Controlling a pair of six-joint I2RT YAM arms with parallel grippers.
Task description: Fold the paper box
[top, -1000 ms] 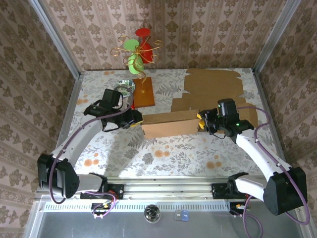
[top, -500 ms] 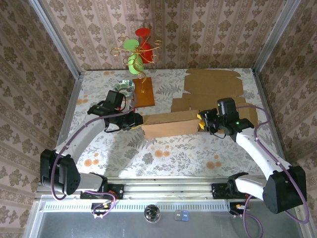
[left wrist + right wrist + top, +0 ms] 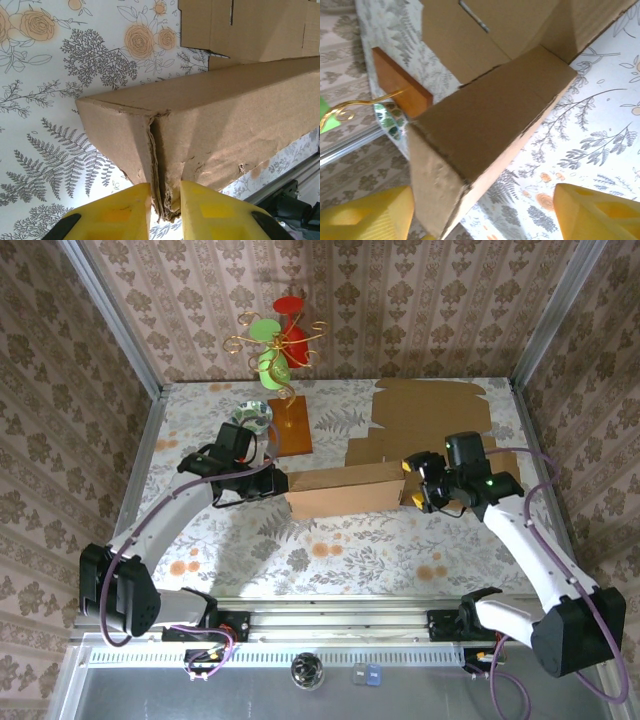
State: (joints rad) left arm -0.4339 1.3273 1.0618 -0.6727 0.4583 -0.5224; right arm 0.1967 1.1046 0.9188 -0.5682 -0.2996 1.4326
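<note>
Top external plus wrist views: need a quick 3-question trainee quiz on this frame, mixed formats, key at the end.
1. True or false: the left gripper pinches the folded end seam of the paper box.
2. Pick one. The right gripper is: A) shut on the box; B) open, with its fingers spread on either side of the box's end; C) shut on nothing.
3. Short answer: what lies on the table behind the box, toward the far right?

Key: 1 true; 2 B; 3 a flat cardboard sheet.
</note>
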